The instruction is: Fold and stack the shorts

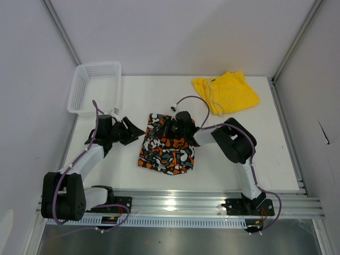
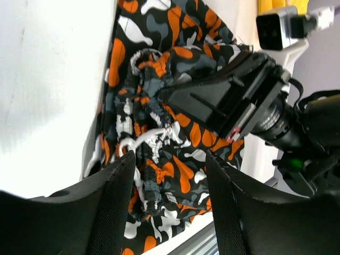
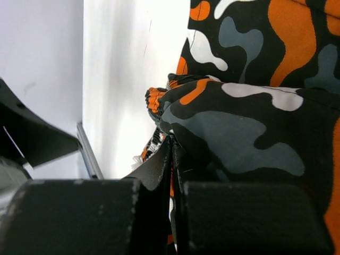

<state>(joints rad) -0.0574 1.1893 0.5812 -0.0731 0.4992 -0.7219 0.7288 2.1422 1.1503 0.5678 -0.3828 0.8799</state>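
The patterned shorts (image 1: 167, 151), blotched orange, white, black and grey, lie crumpled at the table's middle. My right gripper (image 1: 169, 125) is at their far edge, and in the right wrist view it (image 3: 172, 159) is shut on a fold of the patterned fabric (image 3: 234, 127). My left gripper (image 1: 134, 133) sits at the shorts' left edge. In the left wrist view it (image 2: 170, 207) stands open, and the gathered waistband (image 2: 151, 133) shows between and beyond its fingers (image 2: 114, 204). The yellow shorts (image 1: 226, 93), with a pale drawstring, lie apart at the far right.
A white mesh basket (image 1: 95, 87) stands at the far left corner. The right arm's elbow (image 1: 234, 141) hangs over the table right of the patterned shorts. A metal rail (image 1: 175, 202) runs along the near edge. Walls close in both sides.
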